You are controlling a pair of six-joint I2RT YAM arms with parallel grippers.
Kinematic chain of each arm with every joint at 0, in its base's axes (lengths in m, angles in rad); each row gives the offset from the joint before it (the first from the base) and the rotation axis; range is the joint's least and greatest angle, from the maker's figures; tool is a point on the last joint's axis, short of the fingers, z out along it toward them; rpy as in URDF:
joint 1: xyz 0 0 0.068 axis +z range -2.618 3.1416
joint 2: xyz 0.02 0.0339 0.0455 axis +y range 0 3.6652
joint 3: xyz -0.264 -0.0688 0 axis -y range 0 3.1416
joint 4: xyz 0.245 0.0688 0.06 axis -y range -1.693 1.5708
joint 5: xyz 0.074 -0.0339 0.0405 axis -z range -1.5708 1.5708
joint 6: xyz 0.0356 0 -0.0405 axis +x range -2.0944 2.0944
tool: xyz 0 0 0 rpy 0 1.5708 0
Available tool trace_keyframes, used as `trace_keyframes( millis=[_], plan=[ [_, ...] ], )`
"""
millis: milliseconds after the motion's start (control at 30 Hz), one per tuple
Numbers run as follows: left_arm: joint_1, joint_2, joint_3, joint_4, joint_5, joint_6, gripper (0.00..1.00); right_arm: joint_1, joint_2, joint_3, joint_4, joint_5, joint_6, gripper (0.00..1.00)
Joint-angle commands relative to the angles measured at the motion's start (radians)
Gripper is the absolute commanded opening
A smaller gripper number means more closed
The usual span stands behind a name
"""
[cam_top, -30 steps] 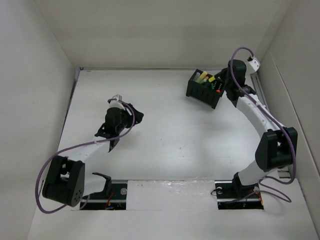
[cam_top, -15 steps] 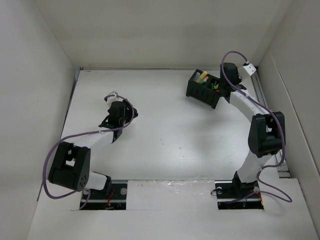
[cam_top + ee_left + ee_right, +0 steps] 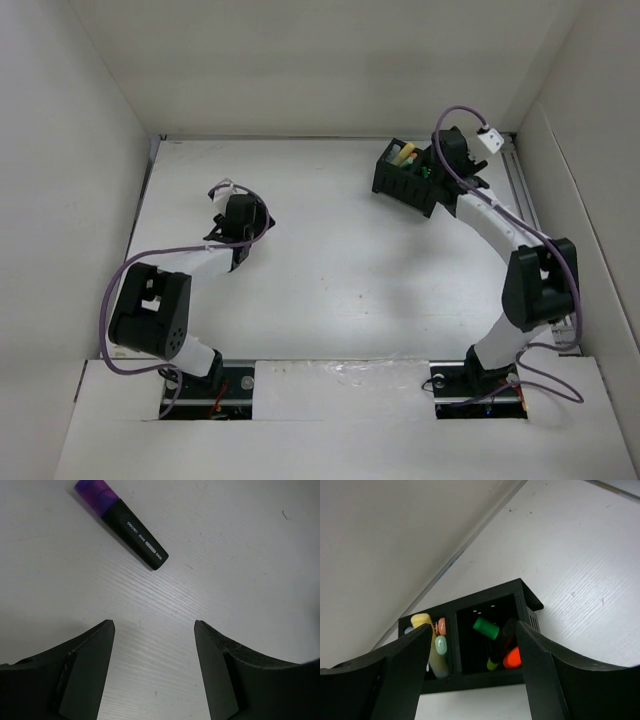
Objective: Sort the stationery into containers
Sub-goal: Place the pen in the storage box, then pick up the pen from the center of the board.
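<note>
Purple-capped black highlighter pen (image 3: 121,524), white lettering unreadable, flat on white table (image 3: 240,555) well left of black compartmented organiser box (image 3: 485,594), before open, empty left gripper (image 3: 154,627), right gripper (image 3: 474,629) open, empty, facing box holding green pen (image 3: 486,628), orange pen (image 3: 512,657), yellow pen (image 3: 422,620)

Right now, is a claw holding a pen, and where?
No, nothing. The left claw is open near the purple highlighter; the right claw is open by the black box.

— Light?
— Bright, diffuse, from overhead. Faint soft shadows on the white table (image 3: 340,280).
— Focus?
— Table grain sharp in wrist views; near fingers (image 3: 82,675) dark, underexposed, slightly soft.
</note>
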Motion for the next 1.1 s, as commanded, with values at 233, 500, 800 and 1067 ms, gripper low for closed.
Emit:
trace_keyframes(
  millis=[233, 500, 800, 1067],
  plan=[
    [0.004, 0.069, 0.098, -0.021, -0.101, -0.054, 0.62, 0.006, -0.331, -0.180, 0.131, -0.253, 0.036, 0.04],
    [0.004, 0.174, 0.180, -0.047, -0.176, -0.082, 0.62, 0.037, -0.350, -0.182, 0.150, -0.411, 0.006, 0.05],
    [0.004, 0.342, 0.363, -0.152, -0.241, -0.091, 0.55, 0.078, -0.309, -0.131, 0.150, -0.532, -0.016, 0.43],
    [0.014, 0.411, 0.441, -0.172, -0.241, -0.091, 0.48, 0.124, -0.258, -0.110, 0.150, -0.572, -0.025, 0.44]
  ],
)
